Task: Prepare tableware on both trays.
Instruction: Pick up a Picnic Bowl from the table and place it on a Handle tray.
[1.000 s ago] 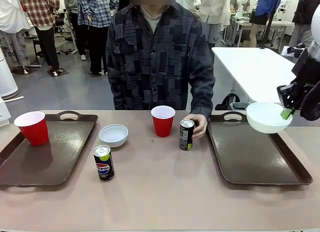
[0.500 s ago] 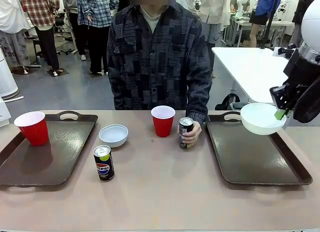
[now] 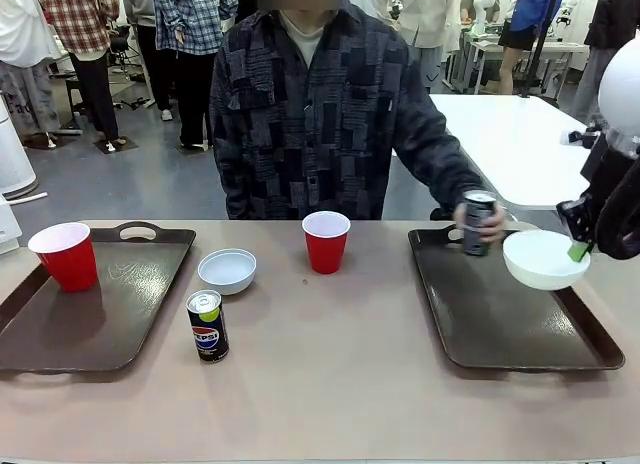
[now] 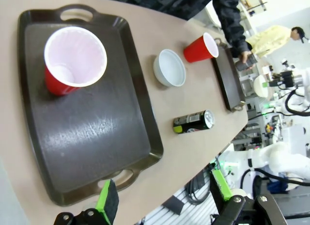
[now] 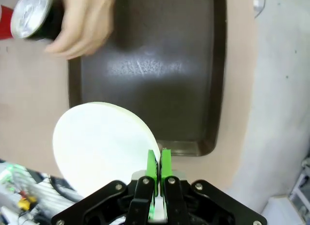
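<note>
Front view: right gripper point(image 3: 578, 250) pinched shut on bowl point(image 3: 545, 259) rim; bowl hung over right tray point(image 3: 500, 329), person's hand just leftward. Person's hand point(image 3: 463, 222) held can point(image 3: 480, 208) over far-left corner.

This looks like a robotics lab or open test hall. A white robot arm point(image 3: 622, 94) stands at the beige desk point(image 3: 330, 384), and its black right end effector point(image 3: 578, 250) is fitted with green pads. A person point(image 3: 320, 114) stands across the desk from it. Behind them is a bare grey floor point(image 3: 150, 179), where several people point(image 3: 80, 44) in everyday clothes stand about in small groups. A plain white table point(image 3: 500, 134) stands to one side in the same open room. In the left wrist view, loose dark cables point(image 4: 196, 186) lie below the desk edge.
</note>
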